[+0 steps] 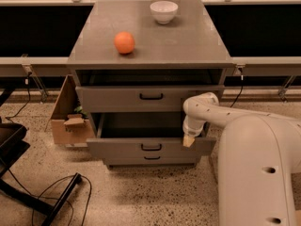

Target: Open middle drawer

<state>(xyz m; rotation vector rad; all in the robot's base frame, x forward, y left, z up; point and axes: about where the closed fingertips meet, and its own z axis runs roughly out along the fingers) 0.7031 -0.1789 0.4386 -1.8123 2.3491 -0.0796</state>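
Note:
The middle drawer (117, 149) of the grey cabinet stands pulled out toward me, its dark tray open behind the wide low front. Its small black bar handle (151, 147) is at the centre of the front. My gripper (189, 140) is at the top rim of that front, near its right end, on the white arm (207, 112) that comes in from the right. The taller top drawer (113, 99) above is out a little. Only a strip of the lowest drawer front (151, 158) shows under the middle one.
An orange ball (124, 42) and a white bowl (163, 11) sit on the cabinet top (188, 41). An open cardboard box (66, 121) stands left of the cabinet. A black chair base (19, 173) and cables (70, 192) lie on the floor at front left. My white body (258, 173) fills the lower right.

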